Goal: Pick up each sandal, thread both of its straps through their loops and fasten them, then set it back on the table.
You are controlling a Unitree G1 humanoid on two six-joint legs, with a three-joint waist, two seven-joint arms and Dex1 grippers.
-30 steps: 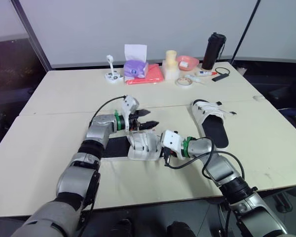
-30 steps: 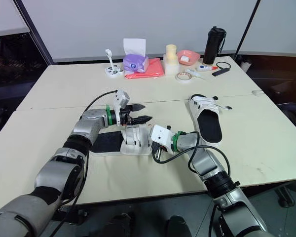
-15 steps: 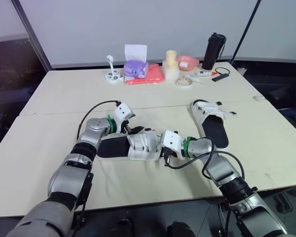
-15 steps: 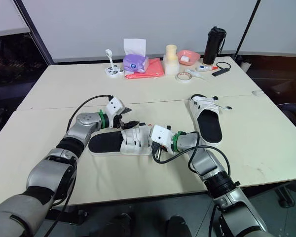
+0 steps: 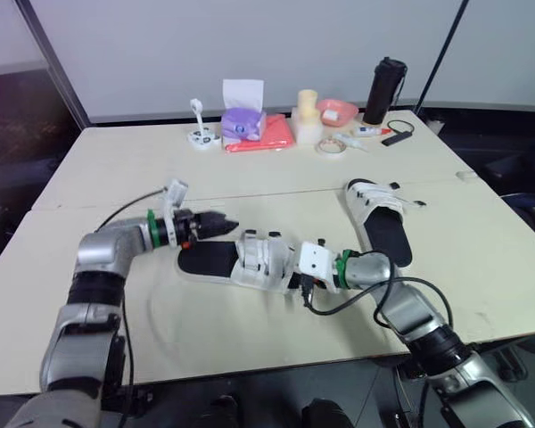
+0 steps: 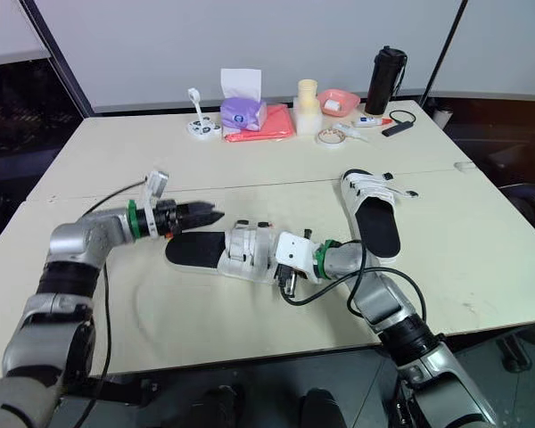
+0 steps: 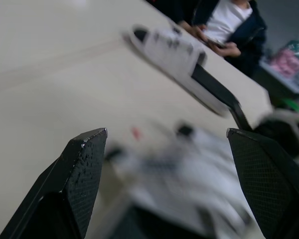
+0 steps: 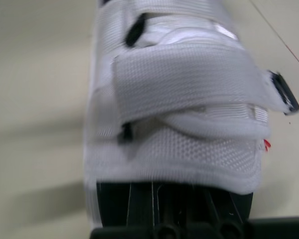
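Observation:
The near sandal [image 5: 207, 262], black insole with white straps [image 5: 264, 259], lies on the table in front of me, heel toward my left. Its straps [image 8: 184, 79] lie folded across the upper. My right gripper [image 5: 292, 276] is at the toe end, shut on the sandal's front edge [image 8: 174, 186]. My left gripper [image 5: 221, 225] hovers just beyond the heel, pointing right, open with nothing between its fingers [image 7: 82, 164]. The second sandal [image 5: 381, 225] lies farther right, its straps at the far end.
Along the table's [image 5: 116, 169] far edge stand a purple tissue box [image 5: 242, 122], a red cloth [image 5: 260, 135], a yellow stack [image 5: 307, 116], a pink bowl [image 5: 339, 111], a tape roll [image 5: 331, 147] and a black bottle [image 5: 384, 91]. A seated person [image 7: 224, 25] is beyond the table.
My left arm has drawn back to the left, off the sandal's straps to beside its heel. The near sandal has shifted slightly with the right gripper.

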